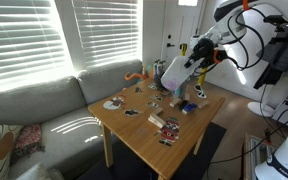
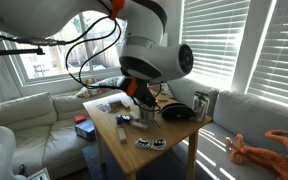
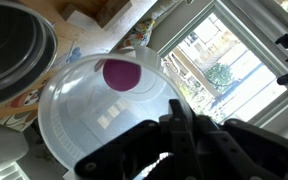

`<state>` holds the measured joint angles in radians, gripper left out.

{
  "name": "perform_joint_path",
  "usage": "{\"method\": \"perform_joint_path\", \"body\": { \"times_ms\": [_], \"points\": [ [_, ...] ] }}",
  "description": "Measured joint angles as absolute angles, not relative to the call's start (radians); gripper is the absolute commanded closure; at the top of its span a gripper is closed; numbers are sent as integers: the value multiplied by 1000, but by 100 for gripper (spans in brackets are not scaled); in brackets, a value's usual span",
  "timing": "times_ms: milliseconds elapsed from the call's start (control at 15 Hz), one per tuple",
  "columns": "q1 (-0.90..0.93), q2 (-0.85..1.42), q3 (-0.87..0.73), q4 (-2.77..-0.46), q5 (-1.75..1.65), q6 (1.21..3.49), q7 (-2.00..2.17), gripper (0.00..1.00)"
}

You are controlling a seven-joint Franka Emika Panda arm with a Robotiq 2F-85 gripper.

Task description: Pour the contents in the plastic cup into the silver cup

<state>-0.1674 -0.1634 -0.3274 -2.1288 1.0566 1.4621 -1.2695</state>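
Gripper [image 3: 172,130] jaws clamped on the plastic cup [image 3: 84,110], which we see tilted midair beside the silver cup [image 3: 12,45], purple piece [image 3: 122,72] inside. Pouring step, we judge; next needs more tilt over the silver rim.

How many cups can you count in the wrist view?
2. The plastic cup fills the middle, gripped by the tool; the silver cup is at the top left edge, partly cut off. More could be hidden outside this view.
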Motion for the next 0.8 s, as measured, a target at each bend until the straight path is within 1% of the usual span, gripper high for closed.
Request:
{"method": "perform_joint_path", "body": {
  "times_ms": [800],
  "points": [
    [-239, -57, -328, -2106, 1158, 1319, -1429, 99]
  ]
}}
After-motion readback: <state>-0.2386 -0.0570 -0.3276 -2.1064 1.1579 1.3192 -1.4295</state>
